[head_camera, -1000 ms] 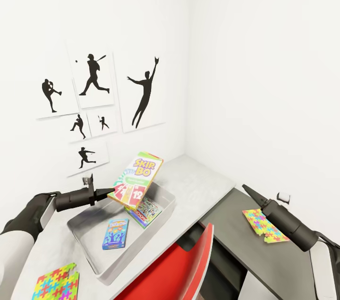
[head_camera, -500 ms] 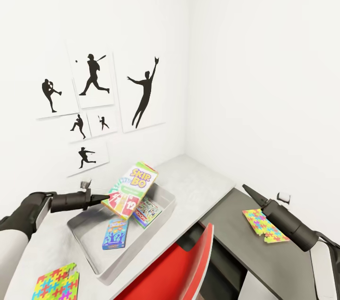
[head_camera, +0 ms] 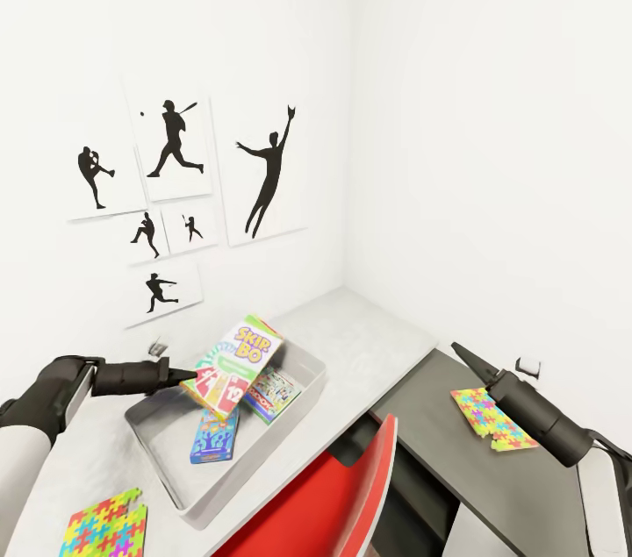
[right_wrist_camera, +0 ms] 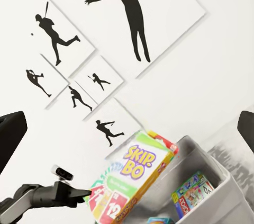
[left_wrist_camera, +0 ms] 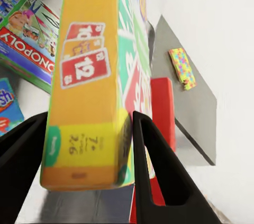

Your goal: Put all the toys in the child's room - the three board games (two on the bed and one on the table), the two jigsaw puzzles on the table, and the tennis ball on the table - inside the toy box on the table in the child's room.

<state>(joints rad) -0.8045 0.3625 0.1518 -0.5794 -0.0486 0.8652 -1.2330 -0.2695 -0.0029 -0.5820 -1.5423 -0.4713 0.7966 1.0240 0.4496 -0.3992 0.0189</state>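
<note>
My left gripper (head_camera: 189, 377) is shut on the SKIP-BO board game (head_camera: 237, 361), holding it tilted over the toy box (head_camera: 254, 471) on the table (head_camera: 373, 329). In the left wrist view the box (left_wrist_camera: 90, 75) sits clamped between both fingers (left_wrist_camera: 159, 171). Inside the toy box lie the green-edged board game (head_camera: 274, 393) and the small blue one (head_camera: 213, 437). One jigsaw puzzle (head_camera: 105, 531) lies on the table near its front left. The other puzzle (head_camera: 491, 418) lies under my right gripper (head_camera: 459, 352), which is open with its fingers (right_wrist_camera: 10, 139) wide apart. The tennis ball and bed are out of view.
A red chair (head_camera: 325, 496) stands tucked against the table's front, between the two arms. Black sports-silhouette pictures (head_camera: 263, 175) hang on the white wall behind the toy box. A dark part of the table (head_camera: 430, 417) lies to the right.
My left gripper has moved down and left with the SKIP-BO box, bringing it lower into the toy box. The right arm has stayed in place.
</note>
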